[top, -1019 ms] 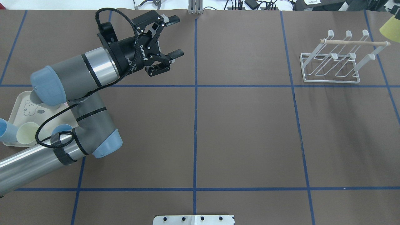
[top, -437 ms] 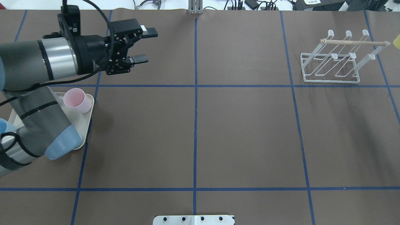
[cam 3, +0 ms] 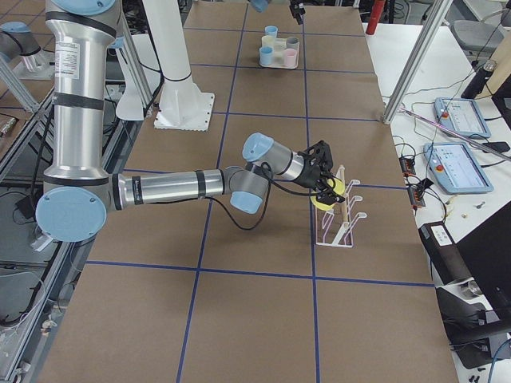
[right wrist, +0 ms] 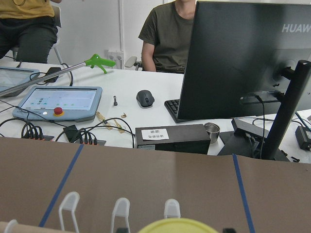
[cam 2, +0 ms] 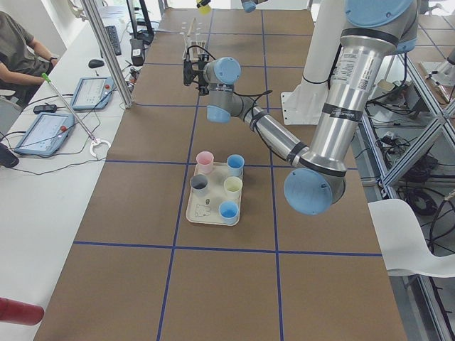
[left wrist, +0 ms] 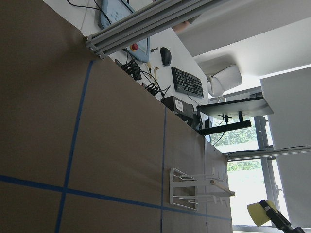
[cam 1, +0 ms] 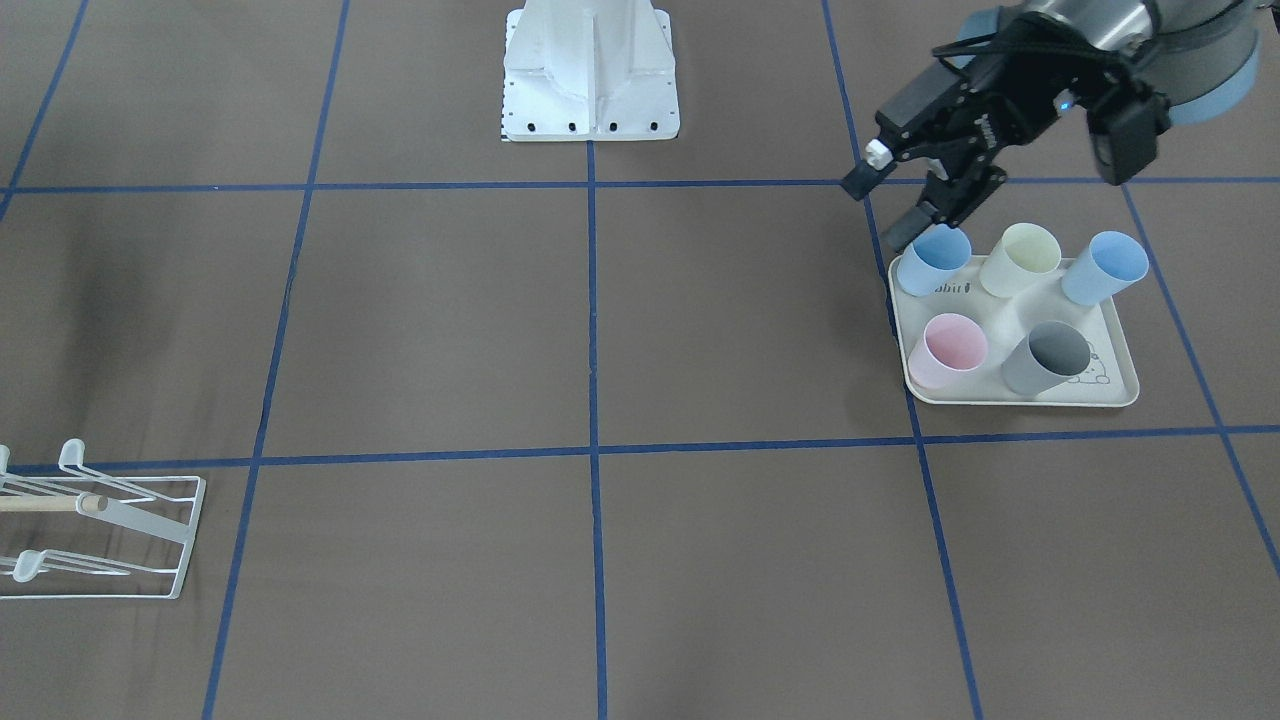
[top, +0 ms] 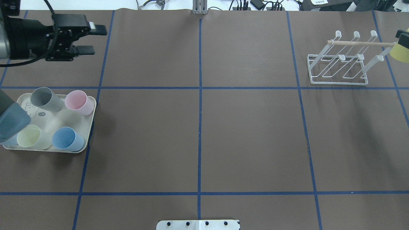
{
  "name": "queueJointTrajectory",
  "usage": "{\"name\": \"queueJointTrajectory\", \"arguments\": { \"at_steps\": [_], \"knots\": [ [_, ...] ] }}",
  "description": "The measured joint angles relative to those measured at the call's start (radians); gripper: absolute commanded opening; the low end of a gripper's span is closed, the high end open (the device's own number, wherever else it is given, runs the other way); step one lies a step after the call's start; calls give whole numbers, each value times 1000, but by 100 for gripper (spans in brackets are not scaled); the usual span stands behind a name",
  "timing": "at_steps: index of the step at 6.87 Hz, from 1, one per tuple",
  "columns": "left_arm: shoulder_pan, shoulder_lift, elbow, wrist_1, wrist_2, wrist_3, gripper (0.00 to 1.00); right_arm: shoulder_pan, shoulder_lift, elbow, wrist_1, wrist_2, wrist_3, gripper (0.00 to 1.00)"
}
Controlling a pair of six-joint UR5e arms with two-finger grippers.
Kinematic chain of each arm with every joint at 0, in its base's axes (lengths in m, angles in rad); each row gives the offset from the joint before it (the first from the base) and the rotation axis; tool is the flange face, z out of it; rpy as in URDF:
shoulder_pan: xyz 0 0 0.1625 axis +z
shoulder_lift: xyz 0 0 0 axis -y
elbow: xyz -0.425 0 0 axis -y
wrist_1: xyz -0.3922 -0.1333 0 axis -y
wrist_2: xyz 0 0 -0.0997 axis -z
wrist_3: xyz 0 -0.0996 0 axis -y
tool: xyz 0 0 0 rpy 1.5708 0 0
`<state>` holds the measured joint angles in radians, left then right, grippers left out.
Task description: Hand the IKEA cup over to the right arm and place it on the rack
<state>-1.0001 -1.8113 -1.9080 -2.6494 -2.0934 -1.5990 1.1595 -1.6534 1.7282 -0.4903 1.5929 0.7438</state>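
Observation:
A yellow IKEA cup [top: 402,52] hangs in the air at the table's far right edge, just beside the end of the rack's wooden rod. My right gripper [cam 3: 326,187] is shut on it; the cup's rim [right wrist: 177,225] fills the bottom of the right wrist view, above the rack pegs [right wrist: 120,208]. The white wire rack [top: 338,68] stands on the table with nothing on its pegs. My left gripper [top: 92,40] is open with nothing in it at the far left, behind the tray.
A cream tray [top: 54,119] at the left holds several cups: grey [top: 44,97], pink [top: 78,101], pale yellow [top: 32,137] and blue [top: 65,139]. The robot base plate [top: 198,225] sits at the near edge. People sit at the desk beyond the table.
The left arm has swung back to the left with its gripper open, uncovering the tray. The yellow cup at the right edge has come down toward the rod's end.

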Motion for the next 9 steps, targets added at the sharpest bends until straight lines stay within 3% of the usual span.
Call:
{"name": "queueJointTrajectory", "arguments": {
  "at_steps": [3,9],
  "knots": [
    [-52,56,5,2,-51,116,100,-47,25,-24,3,-85,-47,0],
    [-54,67,6,-2,-54,123,100,-65,72,-104,11,-84,-50,0]
  ]
}}
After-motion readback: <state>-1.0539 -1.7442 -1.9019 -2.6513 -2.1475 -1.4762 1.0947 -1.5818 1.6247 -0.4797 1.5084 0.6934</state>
